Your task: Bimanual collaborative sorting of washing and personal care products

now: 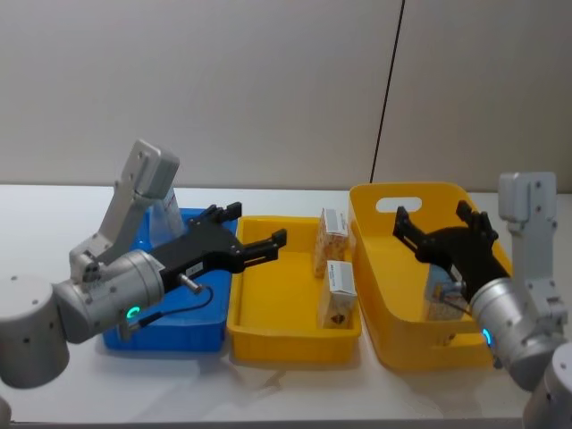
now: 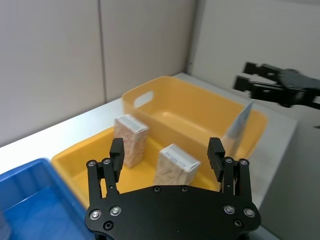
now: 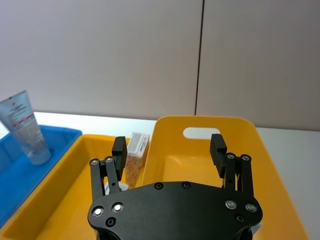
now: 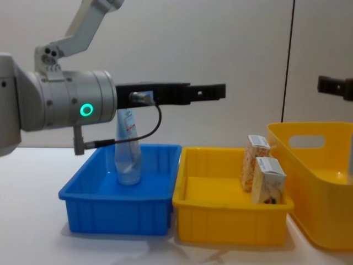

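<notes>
Two orange-speckled cartons (image 1: 332, 241) (image 1: 338, 293) stand upright in the shallow yellow tray (image 1: 268, 344); the chest view shows them at the tray's right end (image 4: 255, 154) (image 4: 267, 179). A pale-blue tube (image 4: 128, 149) stands in the blue bin (image 4: 110, 212). Another tube (image 2: 240, 125) leans inside the deep yellow bin (image 1: 375, 304). My left gripper (image 1: 255, 228) hovers open and empty above the seam between the blue bin and the tray, pointing toward the cartons (image 2: 172, 165). My right gripper (image 1: 438, 223) hangs open and empty over the deep yellow bin.
The three containers stand side by side on a white table (image 1: 54, 206), blue on the left, the shallow tray in the middle, the deep bin on the right. A plain wall (image 1: 268, 89) rises close behind the table.
</notes>
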Controlling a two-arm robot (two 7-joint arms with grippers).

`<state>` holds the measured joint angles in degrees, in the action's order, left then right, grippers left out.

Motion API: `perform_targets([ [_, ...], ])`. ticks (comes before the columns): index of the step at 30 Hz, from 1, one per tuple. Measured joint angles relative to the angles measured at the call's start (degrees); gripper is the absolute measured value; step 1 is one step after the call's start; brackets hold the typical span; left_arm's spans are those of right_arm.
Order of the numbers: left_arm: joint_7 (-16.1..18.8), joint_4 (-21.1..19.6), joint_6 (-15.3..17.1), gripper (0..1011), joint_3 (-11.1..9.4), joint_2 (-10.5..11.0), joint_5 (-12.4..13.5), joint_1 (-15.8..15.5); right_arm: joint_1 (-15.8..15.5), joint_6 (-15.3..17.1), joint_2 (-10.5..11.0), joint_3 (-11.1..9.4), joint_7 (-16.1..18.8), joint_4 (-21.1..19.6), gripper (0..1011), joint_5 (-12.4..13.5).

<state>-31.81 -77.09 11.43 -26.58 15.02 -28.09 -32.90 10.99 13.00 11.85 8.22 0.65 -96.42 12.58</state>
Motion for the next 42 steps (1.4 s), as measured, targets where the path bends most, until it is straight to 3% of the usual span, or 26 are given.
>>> perform_targets([
  [22,17.2,-8.9,-5.9,1001,0.3,3.8,9.1,10.6,-11.0,-10.2,6.9,4.4,3.0,-4.5,1004,3.6],
  [35,26.8,-13.8,-9.2,1001,0.5,5.9,14.3,16.6,-11.8,-11.1,7.5,4.8,3.2,-4.8,1004,3.9],
  [42,30.0,-15.5,-10.3,1001,0.6,6.6,16.0,18.6,-11.8,-11.1,7.5,4.7,3.2,-4.8,1004,3.9],
])
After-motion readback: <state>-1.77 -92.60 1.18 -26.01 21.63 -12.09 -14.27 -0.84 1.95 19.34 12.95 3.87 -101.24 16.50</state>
